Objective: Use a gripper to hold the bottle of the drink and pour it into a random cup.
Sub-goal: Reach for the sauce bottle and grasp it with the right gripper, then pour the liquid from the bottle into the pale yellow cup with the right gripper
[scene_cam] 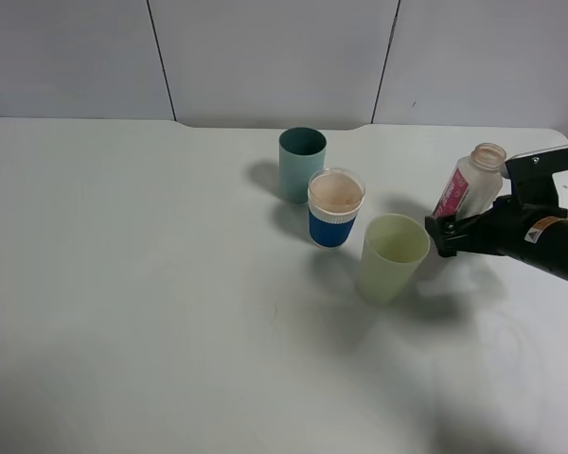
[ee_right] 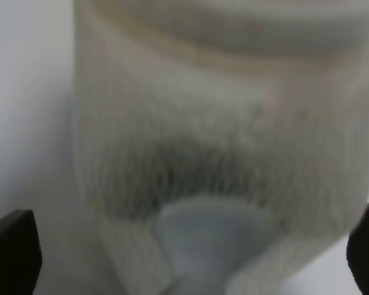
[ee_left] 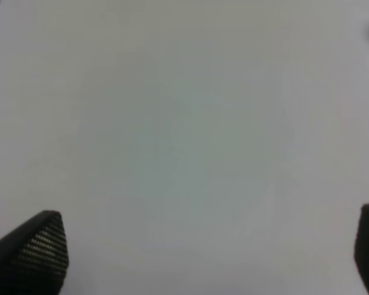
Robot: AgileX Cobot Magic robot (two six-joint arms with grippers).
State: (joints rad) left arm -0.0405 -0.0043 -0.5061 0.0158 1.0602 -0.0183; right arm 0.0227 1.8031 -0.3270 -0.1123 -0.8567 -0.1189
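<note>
Exterior high view has the right gripper [scene_cam: 488, 200] clamped on the bottle of the drink [scene_cam: 471, 184], standing upright near the table's [scene_cam: 123, 284] right edge, just beside the cup [scene_cam: 394, 257]. Grasping looks done; the pour seems left, since the bottle's mouth points upward. Clear squarish plastic meets matte, tapered yellow-green plastic.

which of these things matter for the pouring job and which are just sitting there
In the job:
- drink bottle, standing upright
- right tool, around the bottle
- pale yellow-green cup, the cup nearest the bottle

Just lying about:
- dark teal cup
- clear cup with blue band
- left tool, open, holding nothing
</note>
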